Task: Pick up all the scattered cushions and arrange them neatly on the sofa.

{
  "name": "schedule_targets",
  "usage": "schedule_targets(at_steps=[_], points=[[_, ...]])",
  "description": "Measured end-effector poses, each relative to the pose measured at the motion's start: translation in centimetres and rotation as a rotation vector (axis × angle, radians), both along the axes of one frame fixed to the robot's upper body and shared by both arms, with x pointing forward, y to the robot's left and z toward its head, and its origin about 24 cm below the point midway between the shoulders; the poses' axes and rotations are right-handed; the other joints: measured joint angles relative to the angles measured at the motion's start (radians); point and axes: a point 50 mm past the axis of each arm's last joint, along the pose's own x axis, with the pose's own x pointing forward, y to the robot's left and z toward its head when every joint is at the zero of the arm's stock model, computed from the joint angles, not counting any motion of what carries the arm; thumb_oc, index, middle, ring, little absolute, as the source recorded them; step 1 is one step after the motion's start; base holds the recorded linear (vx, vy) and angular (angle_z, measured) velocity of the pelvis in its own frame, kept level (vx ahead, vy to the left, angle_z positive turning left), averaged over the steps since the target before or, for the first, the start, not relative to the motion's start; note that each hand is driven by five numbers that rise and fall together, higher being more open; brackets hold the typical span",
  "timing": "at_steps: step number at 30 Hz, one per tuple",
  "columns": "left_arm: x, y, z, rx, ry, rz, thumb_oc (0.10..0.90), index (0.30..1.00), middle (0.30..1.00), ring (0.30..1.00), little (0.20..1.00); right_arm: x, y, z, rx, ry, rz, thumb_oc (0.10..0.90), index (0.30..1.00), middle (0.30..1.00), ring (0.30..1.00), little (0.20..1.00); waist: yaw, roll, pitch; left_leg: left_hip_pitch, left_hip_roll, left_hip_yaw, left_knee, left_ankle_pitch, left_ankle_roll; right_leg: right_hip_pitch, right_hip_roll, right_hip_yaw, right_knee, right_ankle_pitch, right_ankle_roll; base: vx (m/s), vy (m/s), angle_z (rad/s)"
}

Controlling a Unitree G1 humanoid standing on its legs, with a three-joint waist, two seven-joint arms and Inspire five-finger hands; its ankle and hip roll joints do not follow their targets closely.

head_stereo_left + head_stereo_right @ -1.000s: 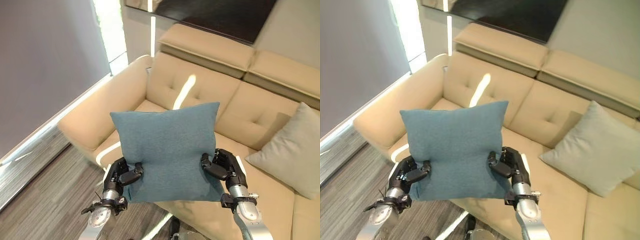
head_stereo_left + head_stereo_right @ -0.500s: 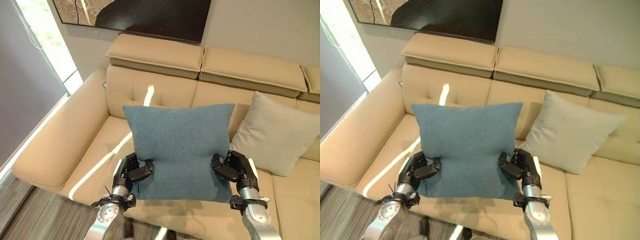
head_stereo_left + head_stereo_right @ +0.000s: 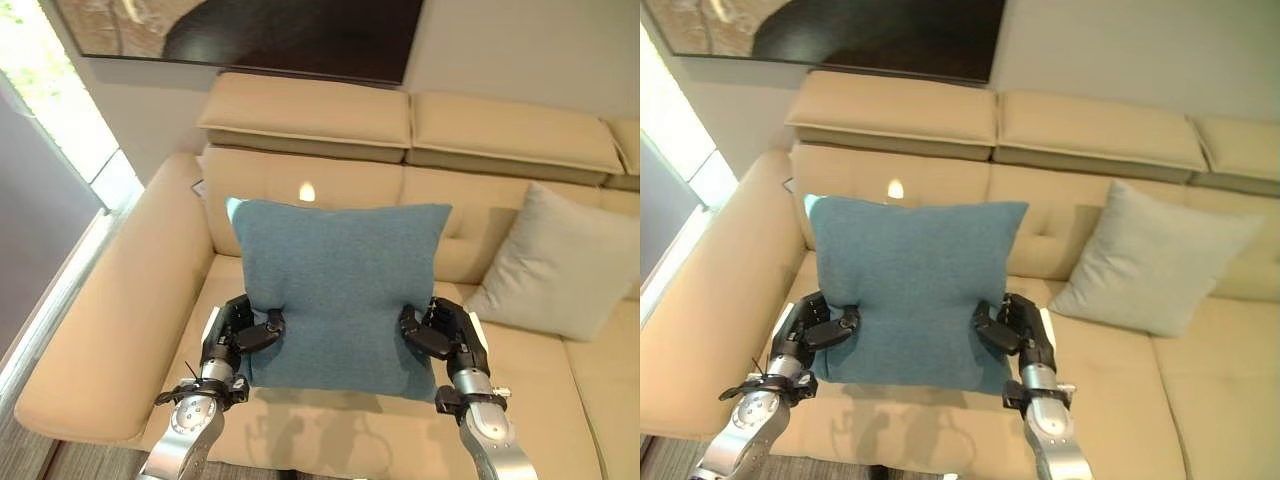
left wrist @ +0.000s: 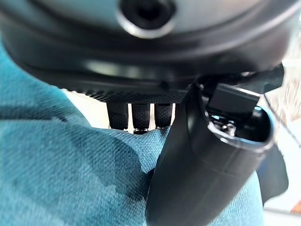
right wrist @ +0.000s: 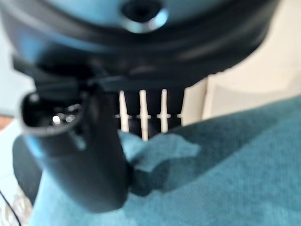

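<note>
A square teal fabric cushion (image 3: 338,290) is held upright in front of the robot, above the seat of a beige leather sofa (image 3: 300,430) with tufted back panels and padded headrests. The left hand (image 3: 238,335) grips the cushion's lower left edge, its thumb curled over the front face and pressing a dimple into the cloth; in the left wrist view the thumb (image 4: 197,179) lies across the teal weave while the fingers (image 4: 134,115) reach behind it. The right hand (image 3: 440,335) clamps the lower right edge in the same manner, thumb on the front and fingers behind, and the right wrist view shows its thumb (image 5: 94,160) pinching a fold of the cloth against the fingers (image 5: 150,115). The cushion's top edge stands level in front of the sofa's backrest, near the left armrest (image 3: 110,320). A second cushion, pale grey fabric and square (image 3: 565,270), leans tilted against the backrest on the right part of the seat, well apart from the teal one. On the wall above the sofa hangs a dark framed picture (image 3: 250,35), and a bright window (image 3: 60,110) lies off to the left.
</note>
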Motion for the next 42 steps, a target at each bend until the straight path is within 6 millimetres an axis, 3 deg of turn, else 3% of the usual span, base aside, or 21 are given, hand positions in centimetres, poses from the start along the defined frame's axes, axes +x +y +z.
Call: schedule_targets(at_steps=[1,2,3,5,6,9,14,22,27,28,32,33,34,35,36,38,39,40,42], points=[[0.0,-0.1,0.0,-0.004,-0.001,0.002,0.400,0.300,0.300,0.300,0.300,0.0,-0.1,0.0,-0.008,-0.001,-0.004,0.400,0.300,0.300,0.300,0.300,0.001,-0.004,0.003,0.002,-0.003,0.007,-0.001,-0.010,-0.006,0.010,-0.003,-0.081,-0.026,0.001,-0.002,0.02,-0.026,-0.33],[0.0,-0.1,0.0,-0.004,-0.001,0.002,0.400,0.300,0.300,0.300,0.300,0.0,-0.1,0.0,-0.008,-0.001,-0.004,0.400,0.300,0.300,0.300,0.300,0.001,-0.004,0.003,0.002,-0.003,0.007,-0.001,-0.010,-0.006,0.010,-0.003,-0.081,-0.026,0.001,-0.002,0.01,-0.033,-0.30],[-0.1,-0.6,-0.2,-0.031,0.004,0.001,0.400,0.300,0.300,0.300,0.300,-0.2,-0.6,-0.2,-0.018,0.009,-0.022,0.400,0.300,0.300,0.300,0.300,-0.001,-0.002,0.009,0.000,0.004,0.020,-0.001,-0.008,-0.016,0.035,0.001,-0.144,-0.092,0.025,-0.042,0.03,-0.043,-0.14],[-0.4,-1.0,-0.5,-0.046,0.014,-0.004,0.400,0.300,0.300,0.300,0.300,-0.4,-0.9,-0.5,-0.021,0.024,-0.034,0.400,0.300,0.300,0.300,0.300,-0.006,-0.001,0.009,-0.002,0.007,0.017,-0.001,-0.005,-0.021,0.064,0.018,-0.146,-0.161,0.055,-0.076,0.02,-0.071,0.02],[-0.5,-1.4,-0.7,-0.063,0.019,-0.005,0.400,0.300,0.300,0.300,0.300,-0.5,-1.3,-0.8,-0.029,0.038,-0.049,0.400,0.300,0.300,0.300,0.300,-0.022,0.001,0.010,-0.011,0.014,0.000,-0.001,0.001,-0.030,0.077,0.043,-0.090,-0.188,0.058,-0.079,0.01,-0.082,0.20],[-0.6,-1.5,-0.8,-0.066,0.022,-0.008,0.400,0.300,0.300,0.300,0.300,-0.6,-1.5,-0.8,-0.047,0.043,-0.047,0.400,0.300,0.300,0.300,0.300,-0.026,0.003,0.009,-0.038,0.024,-0.011,-0.001,0.012,-0.047,0.079,0.067,-0.097,-0.235,0.078,-0.103,0.03,-0.078,0.13],[0.0,-1.8,-0.3,-0.054,-0.006,-0.013,0.400,0.300,0.300,0.300,0.300,0.0,-1.9,-0.2,-0.095,0.020,-0.043,0.400,0.300,0.300,0.300,0.300,-0.022,0.020,0.003,-0.107,0.051,-0.036,0.000,0.029,-0.066,0.025,0.095,-0.118,-0.234,0.078,-0.107,-0.05,-0.065,0.14],[1.9,-2.4,1.5,0.009,-0.091,-0.026,0.400,0.300,0.300,0.300,0.300,2.6,-2.0,1.5,-0.185,-0.051,-0.067,0.400,0.300,0.300,0.300,0.300,-0.021,0.048,-0.008,-0.248,0.056,-0.088,0.000,0.063,-0.055,-0.088,0.100,-0.163,-0.234,0.078,-0.113,-0.09,-0.031,0.20],[4.0,-2.5,2.8,0.060,-0.156,-0.011,0.400,0.300,0.300,0.300,0.300,5.3,-1.2,3.1,-0.201,-0.119,-0.081,0.400,0.300,0.300,0.300,0.300,-0.018,0.051,-0.008,-0.315,0.055,-0.087,0.000,0.068,-0.052,-0.157,0.098,-0.161,-0.232,0.082,-0.120,-0.06,-0.012,0.01],[5.3,-2.4,3.3,0.074,-0.173,0.011,0.400,0.300,0.300,0.300,0.300,6.4,-0.9,4.0,-0.209,-0.152,-0.090,0.400,0.300,0.300,0.300,0.300,-0.018,0.053,-0.009,-0.344,0.055,-0.088,0.000,0.072,-0.048,-0.189,0.098,-0.160,-0.226,0.083,-0.120,-0.04,-0.004,-0.03],[7.1,-2.7,4.7,0.080,-0.215,0.040,0.400,0.300,0.300,0.300,0.300,7.9,-0.5,5.8,-0.218,-0.218,-0.109,0.400,0.300,0.300,0.300,0.300,-0.020,0.055,-0.011,-0.390,0.055,-0.088,0.000,0.076,-0.045,-0.238,0.096,-0.154,-0.216,0.084,-0.122,0.00,0.003,-0.01],[7.5,-2.9,4.8,0.077,-0.219,0.044,0.400,0.300,0.300,0.300,0.300,8.2,-0.4,6.0,-0.221,-0.221,-0.115,0.400,0.300,0.300,0.300,0.300,-0.020,0.056,-0.010,-0.391,0.057,-0.088,0.000,0.087,-0.028,-0.261,0.091,-0.133,-0.169,0.076,-0.115,0.00,0.016,-0.14],[8.4,-3.1,4.8,0.090,-0.211,0.053,0.400,0.300,0.300,0.300,0.300,8.8,-0.4,6.3,-0.251,-0.225,-0.105,0.400,0.300,0.300,0.300,0.300,-0.025,0.083,-0.009,-0.395,0.075,-0.117,0.001,0.110,0.004,-0.367,0.091,-0.077,-0.065,0.021,-0.092,0.01,0.018,0.09],[9.0,-3.1,5.1,0.108,-0.215,0.050,0.400,0.300,0.300,0.300,0.300,8.8,-0.4,6.4,-0.257,-0.227,-0.106,0.400,0.300,0.300,0.300,0.300,-0.038,0.072,-0.018,-0.396,0.051,-0.121,0.001,0.109,0.003,-0.353,0.082,-0.047,-0.218,0.109,-0.099,0.01,0.020,0.31],[9.6,-3.3,5.9,0.120,-0.238,0.047,0.400,0.300,0.300,0.300,0.300,9.1,-0.5,6.7,-0.265,-0.236,-0.114,0.400,0.300,0.300,0.300,0.300,-0.041,0.076,-0.021,-0.403,0.043,-0.124,0.000,0.110,-0.006,-0.368,0.075,-0.049,-0.236,0.192,-0.143,0.01,0.013,0.34],[10.3,-3.3,6.8,0.148,-0.269,0.054,0.400,0.300,0.300,0.300,0.300,9.6,-0.5,7.1,-0.279,-0.243,-0.124,0.400,0.300,0.300,0.300,0.300,-0.031,0.076,-0.021,-0.431,0.054,-0.120,0.044,0.099,-0.037,-0.374,0.080,-0.049,-0.235,0.194,-0.147,0.00,0.023,0.10],[10.7,-3.5,7.7,0.163,-0.305,0.053,0.400,0.300,0.300,0.300,0.300,9.7,-0.7,7.3,-0.290,-0.252,-0.136,0.400,0.300,0.300,0.300,0.300,-0.033,0.070,-0.020,-0.509,0.052,-0.115,0.142,0.034,-0.069,-0.375,0.072,-0.046,-0.234,0.199,-0.154,0.01,0.034,0.16],[10.8,-3.7,8.1,0.176,-0.321,0.049,0.400,0.300,0.300,0.300,0.300,9.8,-0.9,7.6,-0.307,-0.264,-0.146,0.400,0.300,0.300,0.300,0.300,-0.032,0.070,-0.020,-0.509,0.043,-0.116,0.087,0.028,-0.054,-0.375,0.071,-0.035,-0.234,0.199,-0.155,0.01,0.023,0.05],[10.9,-3.7,8.7,0.180,-0.345,0.071,0.400,0.300,0.300,0.300,0.300,10.1,-0.8,8.4,-0.339,-0.299,-0.158,0.400,0.300,0.300,0.300,0.300,-0.026,0.075,-0.022,-0.453,0.061,-0.108,-0.002,0.142,-0.049,-0.376,0.099,-0.021,-0.234,0.197,-0.154,0.01,0.013,-0.43]])
